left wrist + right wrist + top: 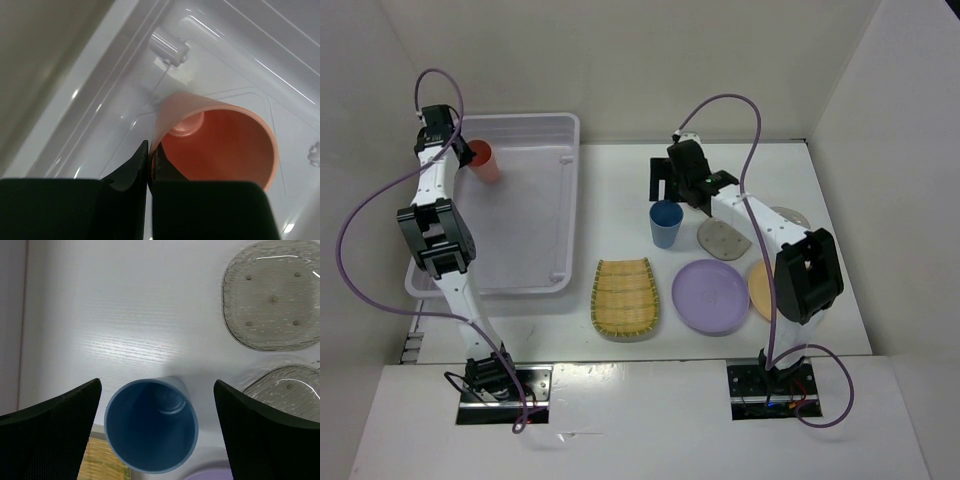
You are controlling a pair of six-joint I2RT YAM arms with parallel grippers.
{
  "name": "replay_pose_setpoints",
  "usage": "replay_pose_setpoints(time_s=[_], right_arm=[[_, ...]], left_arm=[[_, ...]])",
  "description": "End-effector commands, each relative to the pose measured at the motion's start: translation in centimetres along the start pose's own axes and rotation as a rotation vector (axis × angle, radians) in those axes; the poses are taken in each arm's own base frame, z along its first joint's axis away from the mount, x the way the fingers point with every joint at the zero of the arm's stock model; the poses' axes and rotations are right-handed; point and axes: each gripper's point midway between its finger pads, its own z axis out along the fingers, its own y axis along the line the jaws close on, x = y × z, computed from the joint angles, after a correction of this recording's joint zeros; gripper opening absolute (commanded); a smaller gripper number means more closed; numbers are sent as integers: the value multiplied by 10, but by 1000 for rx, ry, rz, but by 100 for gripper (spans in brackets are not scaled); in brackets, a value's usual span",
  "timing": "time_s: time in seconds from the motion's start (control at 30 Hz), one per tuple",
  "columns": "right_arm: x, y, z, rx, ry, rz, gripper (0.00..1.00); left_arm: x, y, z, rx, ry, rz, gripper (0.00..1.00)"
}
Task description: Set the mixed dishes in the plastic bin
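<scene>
Left claw (149, 150) is clenched on the pink cup (220, 135), pinching the wall at the rim, one finger inside and one outside. The cup hangs tilted inside the outline of the plastic bin (520, 118), at its far-left corner. Can't tell whether it touches the bin floor. My read: the step in hand is the drop-off. To do it well, go low before letting go, bring the cup nearer upright, open, then draw the inner finger out along the wall so it doesn't hook the rim. Keep the cup in the corner so the middle is left for the flat pieces. Right claw (157, 385) is released, jaws wide on either side of the blue cup (150, 427), which stands upright on the bench (100, 315). The cup sits roughly midway between the fingers. Stay centred over it before closing, or one finger will likely push first and tip it. The grey plates (272, 295) lie just beside the cup, and the yellow tray (625, 297) is near, so come down straight with no sideways sweep.
</scene>
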Motion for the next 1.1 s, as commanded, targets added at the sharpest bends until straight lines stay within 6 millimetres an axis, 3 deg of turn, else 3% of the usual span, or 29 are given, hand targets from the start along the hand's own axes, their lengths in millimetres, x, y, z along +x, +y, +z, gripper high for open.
replay_pose_setpoints(time_s=[0.0, 0.3, 0.37, 0.4, 0.5, 0.67, 0.77, 0.8, 0.87, 0.93, 0.97, 1.07], right_arm=[[-28, -4, -8, 40, -69, -8, 97], [-34, -8, -11, 66, -80, -7, 97], [-32, -9, -11, 70, -72, -9, 97], [-32, -9, -11, 70, -72, -9, 97], [-29, -12, -10, 81, -67, -11, 97], [-24, -28, -8, 131, -52, 24, 97], [-24, -35, -11, 139, -59, 34, 97], [-21, -41, -10, 150, -50, 37, 97], [-23, -44, -14, 137, -53, 46, 97], [-22, -43, -17, 127, -50, 47, 97], [-17, -44, -16, 131, -40, 35, 97], [-12, -44, -19, 124, -25, 33, 96]], left_arm=[[-27, 3, -2, -12, -74, -17, 2], [-24, 14, 14, -59, -49, -18, 3], [-23, 14, 16, -62, -40, -17, 8], [-21, 13, 18, -56, -29, -15, 15], [-20, 11, 18, -45, -25, -15, 25], [-20, 11, 15, -46, -21, -15, 31], [-39, 8, -6, -36, -53, -9, 50], [-40, 7, -11, -25, -53, 2, 73], [-58, 1, -35, 8, -98, 7, 100], [-64, -1, -49, 26, -123, 13, 100], [-81, -5, -71, 50, -170, 8, 100], [-102, -9, -107, 78, -235, 21, 100]])
